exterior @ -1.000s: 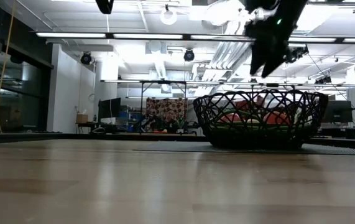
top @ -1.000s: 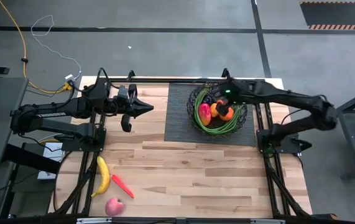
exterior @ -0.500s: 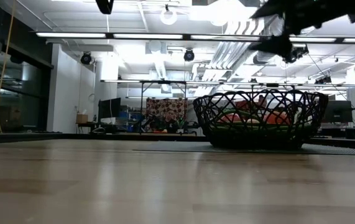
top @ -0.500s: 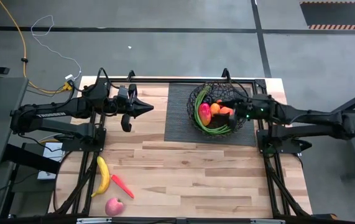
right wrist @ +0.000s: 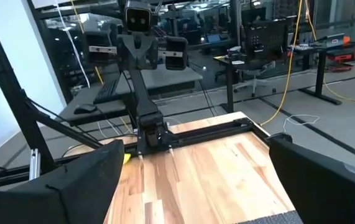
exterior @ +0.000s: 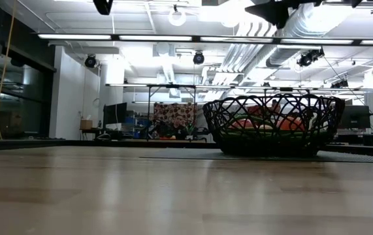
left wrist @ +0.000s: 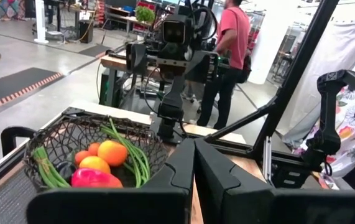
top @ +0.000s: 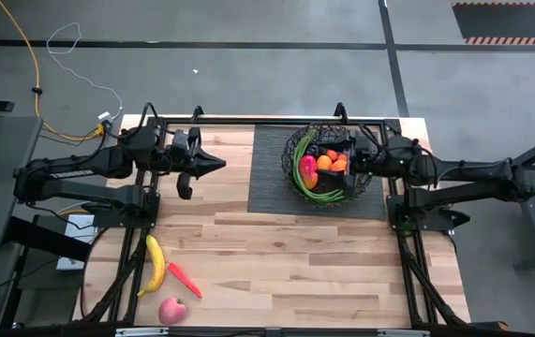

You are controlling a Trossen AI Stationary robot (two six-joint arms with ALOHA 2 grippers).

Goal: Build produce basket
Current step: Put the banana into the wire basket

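The black wire basket (top: pixel 331 165) stands on a dark ribbed mat (top: pixel 267 178) at the far right. It holds a pink-red fruit (top: pixel 308 170), oranges (left wrist: pixel 112 152) and long green beans (top: pixel 319 193). My right gripper (top: pixel 348 161) hangs open and level above the basket's right side, with nothing between its fingers (right wrist: pixel 196 149). My left gripper (top: pixel 218 163) is shut and empty, held level above the far left of the table and pointing at the basket (left wrist: pixel 90 149). A yellow banana (top: pixel 156 265), an orange carrot (top: pixel 184 279) and a pink apple (top: pixel 171 311) lie at the near left.
A black frame rail (top: pixel 267 121) runs along the table's far edge. Each arm's base stands at its own side of the table. In the room beyond the table, a person in a pink shirt (left wrist: pixel 233 37) shows in the left wrist view.
My right gripper has risen out of the basket, tipped from pointing down to level, and moved a little to the left. It has stayed open. The produce in the basket has stayed in place.
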